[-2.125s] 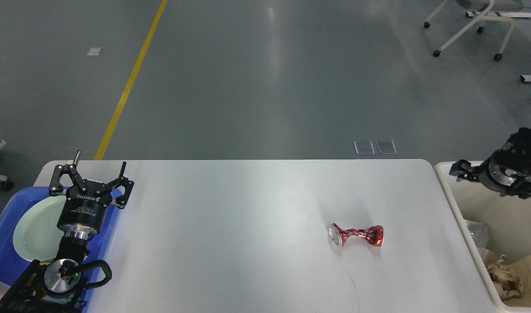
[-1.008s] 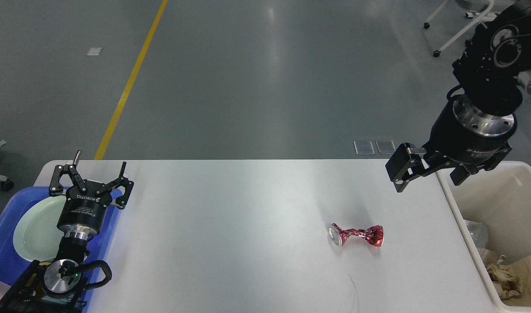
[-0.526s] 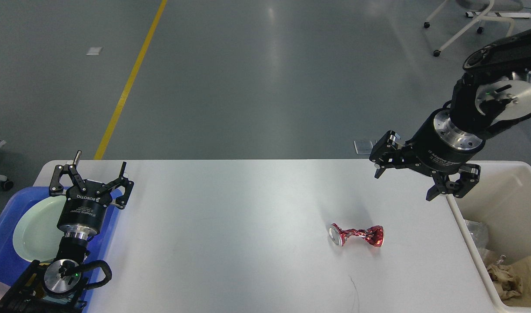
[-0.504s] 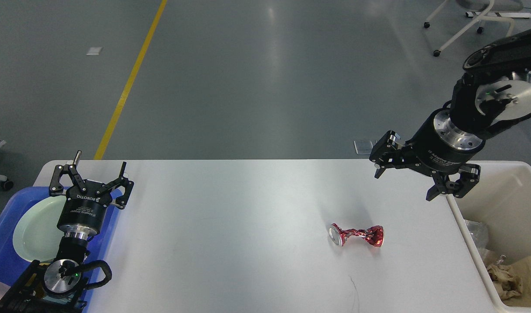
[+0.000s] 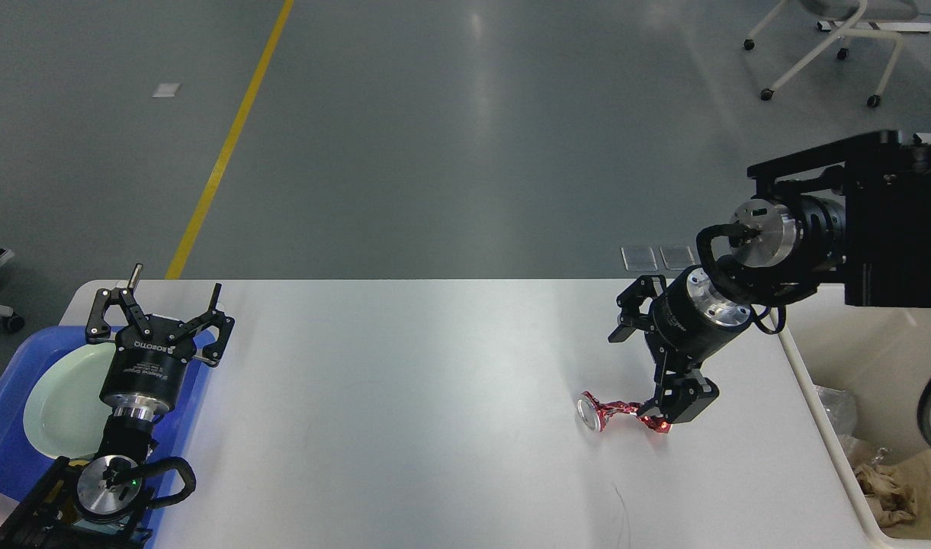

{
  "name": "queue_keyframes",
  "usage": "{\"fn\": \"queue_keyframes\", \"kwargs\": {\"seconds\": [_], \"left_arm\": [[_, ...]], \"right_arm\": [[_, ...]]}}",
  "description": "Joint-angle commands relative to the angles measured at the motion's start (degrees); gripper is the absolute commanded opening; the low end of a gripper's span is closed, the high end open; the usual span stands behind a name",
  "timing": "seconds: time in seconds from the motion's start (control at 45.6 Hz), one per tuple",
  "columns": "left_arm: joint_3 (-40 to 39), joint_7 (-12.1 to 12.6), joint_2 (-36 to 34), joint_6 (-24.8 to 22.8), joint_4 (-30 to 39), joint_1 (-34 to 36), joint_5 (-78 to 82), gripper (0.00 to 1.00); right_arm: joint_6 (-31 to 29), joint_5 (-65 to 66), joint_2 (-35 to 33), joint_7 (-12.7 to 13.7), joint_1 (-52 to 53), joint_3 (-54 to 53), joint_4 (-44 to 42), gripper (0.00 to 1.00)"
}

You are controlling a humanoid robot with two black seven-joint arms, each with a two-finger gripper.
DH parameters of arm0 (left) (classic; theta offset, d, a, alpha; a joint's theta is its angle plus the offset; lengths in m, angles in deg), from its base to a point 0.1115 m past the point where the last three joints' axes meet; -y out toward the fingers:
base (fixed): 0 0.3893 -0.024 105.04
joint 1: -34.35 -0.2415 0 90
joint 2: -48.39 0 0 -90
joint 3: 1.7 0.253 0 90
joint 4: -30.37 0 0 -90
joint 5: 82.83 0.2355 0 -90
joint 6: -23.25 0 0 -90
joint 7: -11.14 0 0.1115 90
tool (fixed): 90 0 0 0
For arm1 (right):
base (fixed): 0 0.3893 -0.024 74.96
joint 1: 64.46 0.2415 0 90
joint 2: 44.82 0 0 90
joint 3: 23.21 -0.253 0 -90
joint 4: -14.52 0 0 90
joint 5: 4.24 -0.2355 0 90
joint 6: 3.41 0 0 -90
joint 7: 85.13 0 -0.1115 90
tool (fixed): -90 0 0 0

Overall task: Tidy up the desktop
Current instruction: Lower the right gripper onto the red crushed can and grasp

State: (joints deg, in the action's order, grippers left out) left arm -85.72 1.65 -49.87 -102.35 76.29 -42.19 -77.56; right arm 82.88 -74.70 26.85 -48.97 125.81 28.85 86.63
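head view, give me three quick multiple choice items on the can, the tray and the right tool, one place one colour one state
1. Where does the can lie?
A. in the bin
B. on the desktop
C. on the plate

2. What colour is the tray?
A. blue
B. red
C. cream

3. How is the right tool?
A. shut on the can
B. open
C. out of view

Key:
1 B, the crushed red can rests on the white top, left of the bin.
2 A, its rim around the plate is blue.
3 B, its fingers stand spread, one by the can's right end, one up and clear.
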Motion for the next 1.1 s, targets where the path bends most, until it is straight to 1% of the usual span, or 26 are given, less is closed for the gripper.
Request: {"fn": "queue_keyframes", "kwargs": {"seconds": [0.0, 0.088, 0.307, 0.416, 0.613, 0.657, 0.767, 0.811, 0.898, 0.964, 1.008, 1.073], "left_arm": [[0.00, 0.00, 0.00, 0.00, 0.05, 0.08, 0.00, 0.96], [0.00, 0.00, 0.00, 0.00, 0.05, -0.01, 0.00, 0.96], [0.00, 0.00, 0.00, 0.00, 0.05, 0.08, 0.00, 0.96], [0.00, 0.00, 0.00, 0.00, -0.04, -0.01, 0.00, 0.96], [0.00, 0.00, 0.00, 0.00, 0.05, -0.01, 0.00, 0.96], [0.00, 0.00, 0.00, 0.00, 0.05, -0.01, 0.00, 0.96], [0.00, 0.00, 0.00, 0.00, 0.05, 0.08, 0.00, 0.96], [0.00, 0.00, 0.00, 0.00, 0.05, -0.01, 0.00, 0.96], [0.00, 0.00, 0.00, 0.00, 0.05, 0.08, 0.00, 0.96], [0.00, 0.00, 0.00, 0.00, 0.05, -0.01, 0.00, 0.96], [0.00, 0.00, 0.00, 0.00, 0.05, -0.01, 0.00, 0.96], [0.00, 0.00, 0.00, 0.00, 0.05, -0.01, 0.00, 0.96]], "right_arm": [[2.47, -0.12, 0.05, -0.03, -8.67, -4.42, -6.97, 0.99], [2.74, 0.05, 0.31, -0.12, -14.21, -6.00, -12.15, 0.99], [1.86, 0.23, 5.49, -0.03, -27.22, -9.96, -27.71, 0.99], [1.86, 1.81, 6.81, -0.03, -31.18, -11.98, -33.08, 0.98], [2.47, 6.47, 10.77, -0.12, -36.63, -12.25, -41.60, 0.98], [2.47, 6.91, 11.03, -0.12, -37.43, -12.34, -42.75, 0.96], [2.56, 7.17, 11.03, -0.29, -38.13, -12.25, -43.46, 0.83], [2.47, 7.17, 11.03, -0.38, -38.13, -12.25, -43.46, 0.76], [2.47, 8.22, 10.95, -0.38, -38.04, -12.34, -43.46, 0.57], [2.47, 8.67, 10.95, -0.38, -38.04, -12.34, -43.37, 0.50], [2.47, 8.67, 10.86, -0.38, -37.96, -12.34, -43.28, 0.43], [2.39, 8.67, 10.68, -0.38, -38.04, -12.34, -43.37, 0.35]]}}
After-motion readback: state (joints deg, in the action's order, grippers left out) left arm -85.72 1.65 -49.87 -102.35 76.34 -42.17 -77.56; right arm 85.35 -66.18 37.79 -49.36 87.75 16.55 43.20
